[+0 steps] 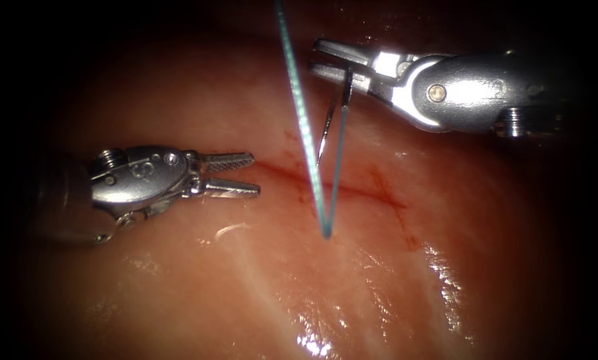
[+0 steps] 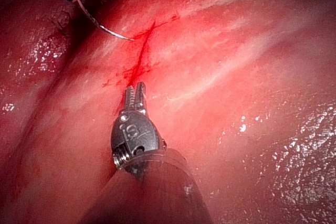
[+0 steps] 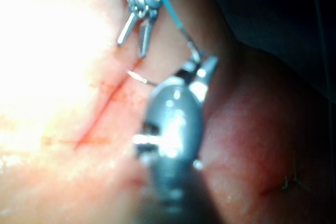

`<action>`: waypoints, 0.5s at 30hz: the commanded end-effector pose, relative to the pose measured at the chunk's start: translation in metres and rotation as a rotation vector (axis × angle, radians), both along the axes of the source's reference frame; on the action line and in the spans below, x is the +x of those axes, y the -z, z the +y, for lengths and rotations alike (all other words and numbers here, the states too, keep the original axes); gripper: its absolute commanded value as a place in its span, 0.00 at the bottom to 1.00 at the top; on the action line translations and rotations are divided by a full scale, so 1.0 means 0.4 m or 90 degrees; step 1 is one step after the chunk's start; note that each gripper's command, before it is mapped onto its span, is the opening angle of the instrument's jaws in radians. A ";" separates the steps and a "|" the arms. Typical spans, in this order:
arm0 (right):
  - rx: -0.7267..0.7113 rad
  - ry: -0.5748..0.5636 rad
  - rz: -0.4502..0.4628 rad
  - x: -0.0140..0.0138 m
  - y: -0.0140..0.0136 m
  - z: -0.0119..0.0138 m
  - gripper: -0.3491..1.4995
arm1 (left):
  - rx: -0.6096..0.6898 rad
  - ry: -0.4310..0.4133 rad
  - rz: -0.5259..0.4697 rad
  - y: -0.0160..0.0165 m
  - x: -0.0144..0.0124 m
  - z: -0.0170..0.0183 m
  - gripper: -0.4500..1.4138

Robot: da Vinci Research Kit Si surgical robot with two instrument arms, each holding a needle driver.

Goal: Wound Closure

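Needle [image 1: 327,128] hangs clear above the cut [image 1: 352,190], clamped near its thread end by the right tool [image 1: 331,61], thread [image 1: 299,113] hanging in a loose loop, while the left tool [image 1: 235,175] waits open-jawed and empty beside the cut.

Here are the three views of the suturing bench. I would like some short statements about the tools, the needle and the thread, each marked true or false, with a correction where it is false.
1. The right tool holds the needle. True.
2. The left tool grips the thread. False: its jaws are open and hold nothing.
3. The needle is buried in the tissue. False: it hangs free above the cut, gripped near its thread end.
4. The thread enters the tissue just below the cut in the endoscope view. False: it hangs in a loose loop.
5. The left tool's tips lie near the left end of the cut. True.
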State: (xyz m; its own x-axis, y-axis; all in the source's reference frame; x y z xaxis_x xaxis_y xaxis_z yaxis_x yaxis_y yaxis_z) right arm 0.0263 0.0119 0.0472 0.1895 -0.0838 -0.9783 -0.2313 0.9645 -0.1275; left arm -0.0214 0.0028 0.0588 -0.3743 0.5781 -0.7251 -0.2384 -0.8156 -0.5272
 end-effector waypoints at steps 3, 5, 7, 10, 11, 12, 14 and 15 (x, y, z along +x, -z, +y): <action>-0.011 -0.017 -0.002 0.0025 -0.0078 0.0007 0.00 | -0.003 -0.027 0.055 -0.0068 -0.0030 -0.0017 0.00; -0.014 -0.024 -0.002 0.0025 -0.0090 0.0009 0.00 | -0.003 -0.034 0.064 -0.0079 -0.0036 -0.0019 0.00; -0.019 -0.030 -0.004 0.0029 -0.0114 0.0007 0.00 | -0.002 -0.048 0.082 -0.0097 -0.0046 -0.0030 0.00; -0.023 -0.031 -0.006 0.0035 -0.0129 0.0002 0.00 | -0.004 -0.051 0.087 -0.0104 -0.0049 -0.0038 0.02; -0.021 -0.033 -0.005 0.0041 -0.0135 0.0000 0.00 | -0.004 -0.051 0.087 -0.0103 -0.0048 -0.0040 0.03; -0.021 -0.033 -0.005 0.0042 -0.0136 0.0000 0.00 | -0.004 -0.051 0.087 -0.0101 -0.0046 -0.0040 0.04; -0.021 -0.033 -0.005 0.0044 -0.0136 0.0000 0.00 | -0.003 -0.051 0.087 -0.0100 -0.0045 -0.0041 0.04; -0.021 -0.033 -0.006 0.0044 -0.0135 0.0000 0.00 | -0.003 -0.051 0.087 -0.0098 -0.0043 -0.0041 0.04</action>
State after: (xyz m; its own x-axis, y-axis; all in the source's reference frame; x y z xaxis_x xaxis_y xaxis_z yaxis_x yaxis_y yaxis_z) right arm 0.0274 0.0120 0.0521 0.2048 -0.1045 -0.9732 -0.2811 0.9461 -0.1608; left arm -0.0227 0.0017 0.0622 -0.5158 0.5364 -0.6680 -0.2426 -0.8392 -0.4866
